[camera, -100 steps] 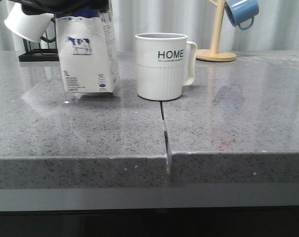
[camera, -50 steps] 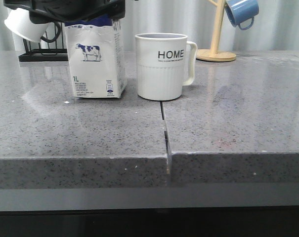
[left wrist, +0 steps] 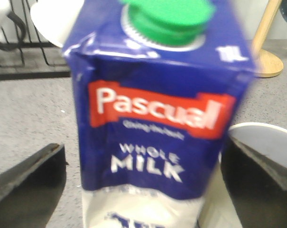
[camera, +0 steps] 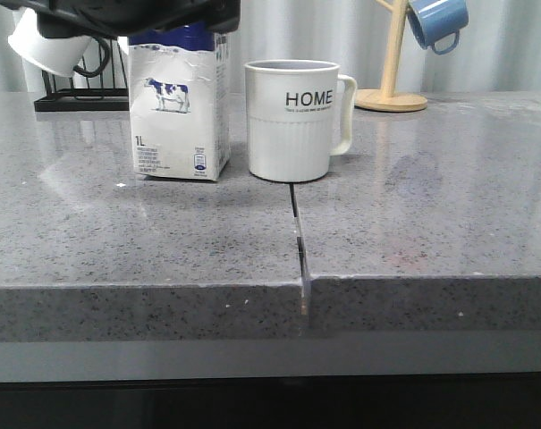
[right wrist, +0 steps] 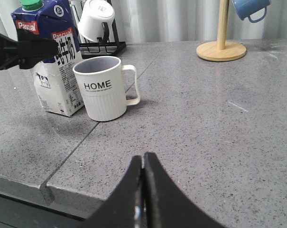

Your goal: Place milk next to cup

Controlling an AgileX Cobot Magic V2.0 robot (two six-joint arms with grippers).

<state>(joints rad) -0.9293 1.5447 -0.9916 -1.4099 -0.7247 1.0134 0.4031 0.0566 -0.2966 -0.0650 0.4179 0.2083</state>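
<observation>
The milk point(camera: 176, 116), a white carton with a dark blue top and a cow picture, stands upright on the grey counter, just left of the white ribbed "HOME" cup point(camera: 292, 121), with a narrow gap between them. My left gripper point(camera: 163, 16) is level with the carton's upper part. In the left wrist view the milk point(left wrist: 157, 133) fills the middle, and the left gripper point(left wrist: 143, 147) is open, its fingers point(left wrist: 29, 175) apart from the carton's sides; the cup's rim point(left wrist: 262, 130) shows beside it. My right gripper point(right wrist: 143, 159) is shut and empty, high over the counter, nearer than the cup point(right wrist: 103, 90).
A black rack with white mugs point(camera: 46, 40) stands behind the milk at the back left. A wooden mug tree point(camera: 393, 89) with a blue mug point(camera: 437, 20) stands at the back right. A seam point(camera: 299, 241) runs from the cup to the counter's front edge.
The carton has moved right towards the cup and gone from tilted and lifted to upright on the counter. The left gripper has moved right with it and stayed at about the same height.
</observation>
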